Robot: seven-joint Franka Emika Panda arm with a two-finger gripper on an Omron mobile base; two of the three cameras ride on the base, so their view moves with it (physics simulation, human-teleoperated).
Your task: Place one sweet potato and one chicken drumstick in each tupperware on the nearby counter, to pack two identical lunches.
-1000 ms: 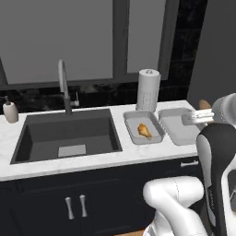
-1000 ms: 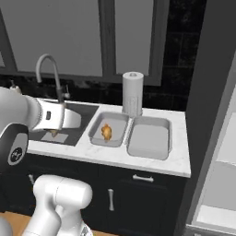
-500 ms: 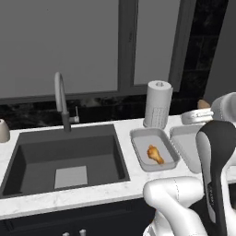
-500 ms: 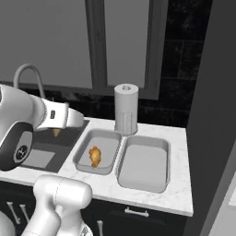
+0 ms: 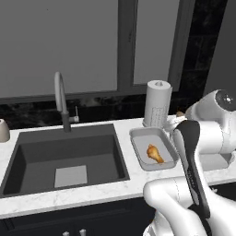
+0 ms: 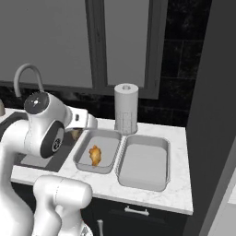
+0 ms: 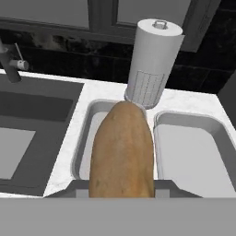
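Since the earlier frames my base has driven closer to the counter (image 6: pixel 179 193), so both base views have shifted and the trays look larger; the things on the counter themselves lie as they did. Meanwhile my gripper (image 7: pixel 122 191) has stayed clamped on the sweet potato (image 7: pixel 122 152), a smooth tan tuber that stands out in front of the hand camera. From the hand view it hangs above the left tupperware (image 7: pixel 87 133), its far end pointing toward the paper towel roll (image 7: pixel 152 60) at the back of the counter.

One chicken drumstick (image 5: pixel 155 153) lies inside that left tupperware (image 5: pixel 138 136), golden-brown, about in its middle; from the right base view the same drumstick (image 6: pixel 95 155) sits in the tray nearer the sink (image 5: pixel 27 156). Just beside it, rims nearly touching, the second tupperware (image 6: pixel 144 163) holds nothing. Both trays rest on the white marble counter, right of the dark sink and its curved faucet (image 5: pixel 60 99).
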